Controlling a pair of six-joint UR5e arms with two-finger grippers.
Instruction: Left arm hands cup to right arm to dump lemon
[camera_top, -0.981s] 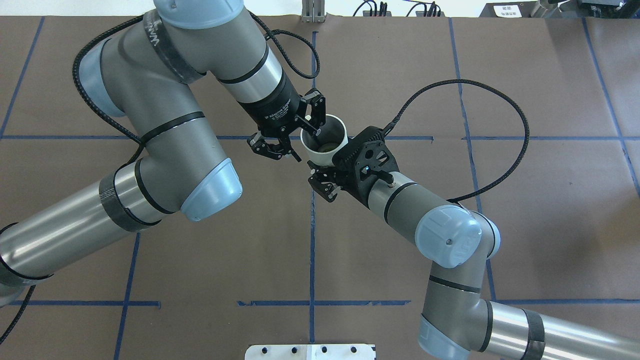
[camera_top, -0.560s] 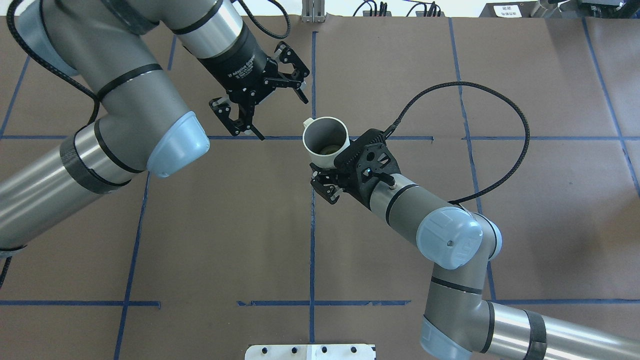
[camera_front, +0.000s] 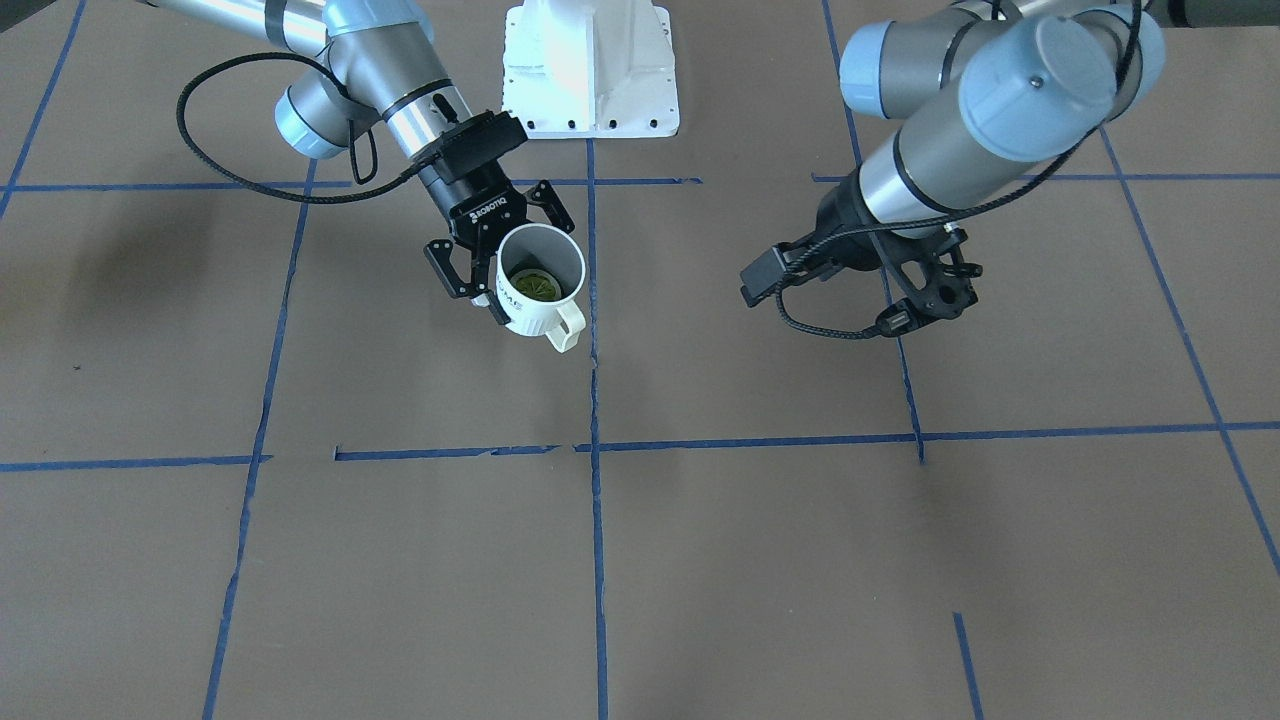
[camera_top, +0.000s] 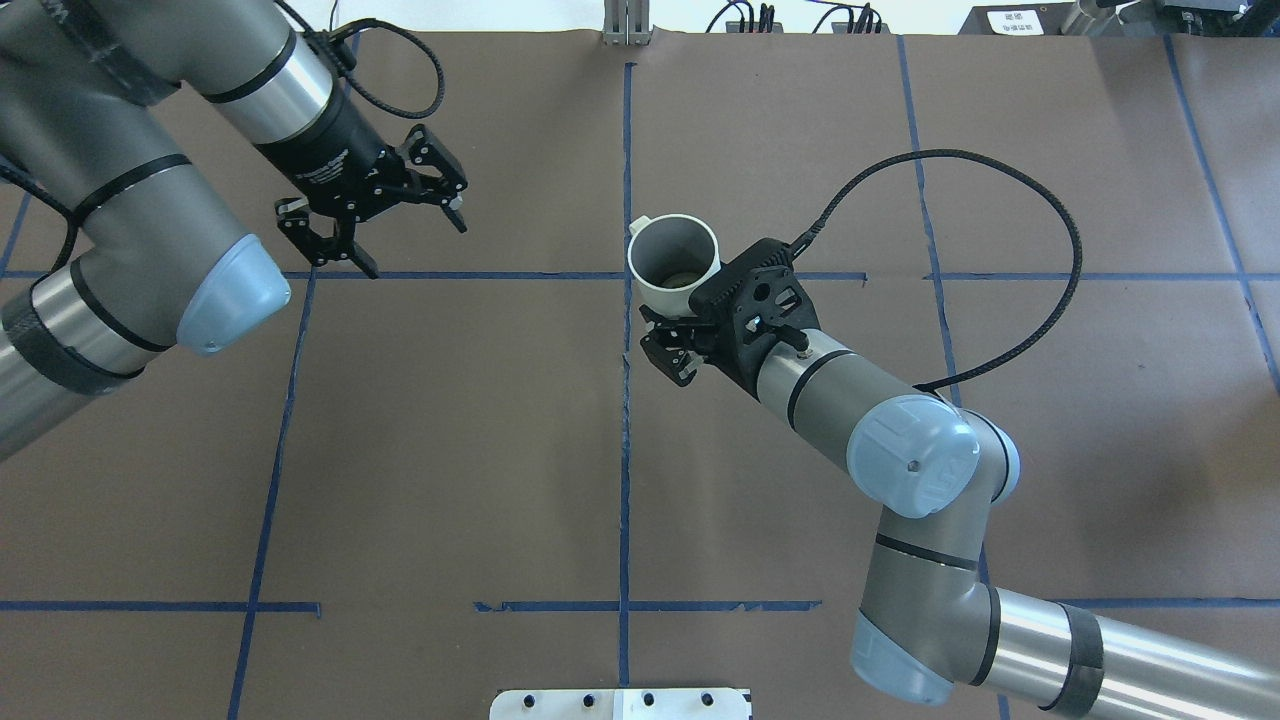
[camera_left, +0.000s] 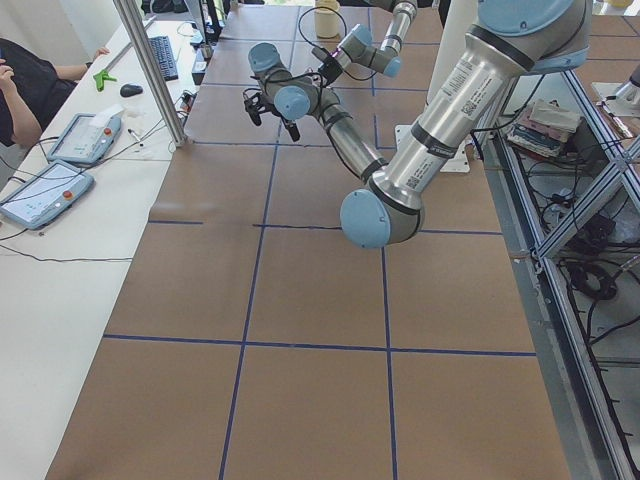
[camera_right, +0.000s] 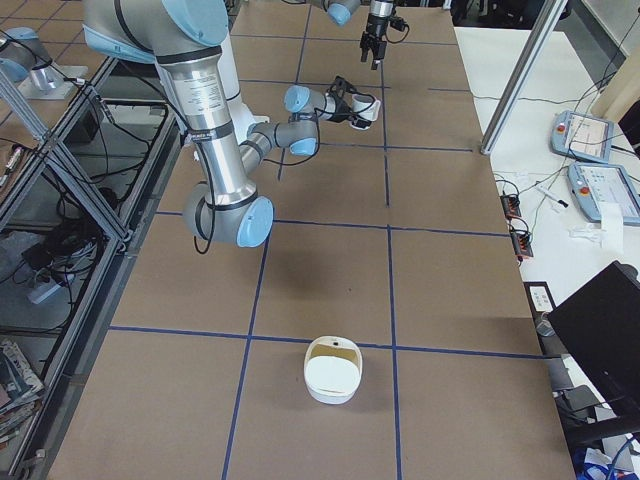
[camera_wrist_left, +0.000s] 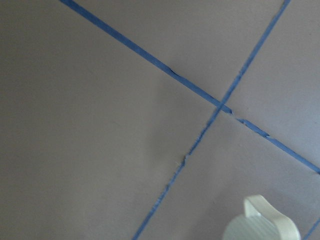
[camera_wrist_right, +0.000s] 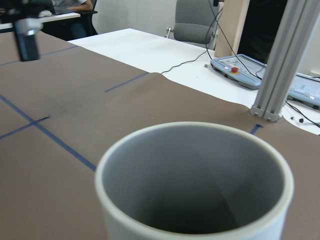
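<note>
1. Gripping the cup (camera_front: 538, 318) by its ribbed wall, our right gripper (camera_front: 505, 262) is clamped on it and holds it mouth up, off the brown table (camera_top: 450, 450), with the handle pointing away from our base.
2. We see the lemon (camera_front: 541, 285) lying at the bottom of the cup's grey inside.
3. Our left gripper (camera_top: 416, 250) hangs well apart from the cup, fingers spread wide, holding nothing.

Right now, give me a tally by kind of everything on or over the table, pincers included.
mug: 1
lemon, inside the mug: 1
white bowl: 1
pincers: 2 (left pincer open and empty, right pincer shut on the mug)
Total: 5
</note>
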